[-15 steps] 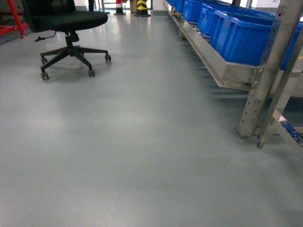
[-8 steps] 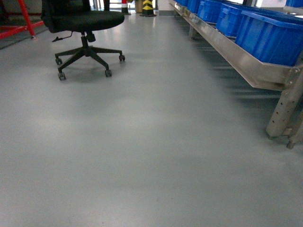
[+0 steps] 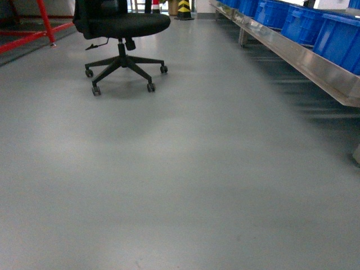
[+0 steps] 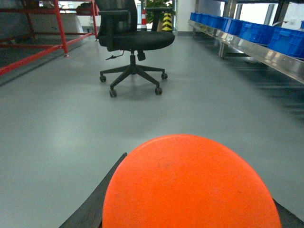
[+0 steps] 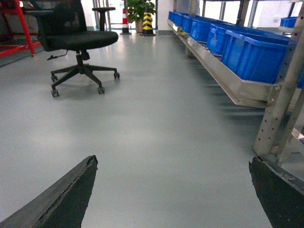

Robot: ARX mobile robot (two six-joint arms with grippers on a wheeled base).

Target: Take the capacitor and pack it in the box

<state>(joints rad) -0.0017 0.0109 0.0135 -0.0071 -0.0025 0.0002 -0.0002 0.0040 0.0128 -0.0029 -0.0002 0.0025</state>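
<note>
Head: smooth grey floor, slight sheen, soft reflections. One black office chair upper left, padded seat, five-star base on casters. Red tubular steel frame behind it at far left. Along the right edge, a long brushed-metal rack rail runs diagonally with glossy blue plastic bins on it; at least three bins show, more are cropped. One yellow-black striped bollard at the top edge. No gripper in this view. The box and the capacitor appear nowhere in it.

Left wrist: a large matte orange dome fills the lower centre, rounded top, faint scuffs on it. Dark flat parts flank it at the bottom corners. Can't identify the dome, and can't tell whether the left gripper is open or closed. Same chair ahead, red frame left, blue bins on the rail at right.

Right wrist: two dark rough-edged fingers at the bottom corners, one left, one right, well apart, only bare floor between them. Right gripper stands wide open and holds nothing. Blue bins sit on the metal shelf, one perforated steel upright at right. Chair upper left, potted plant next to the bollard.

No box or capacitor in either wrist view.
</note>
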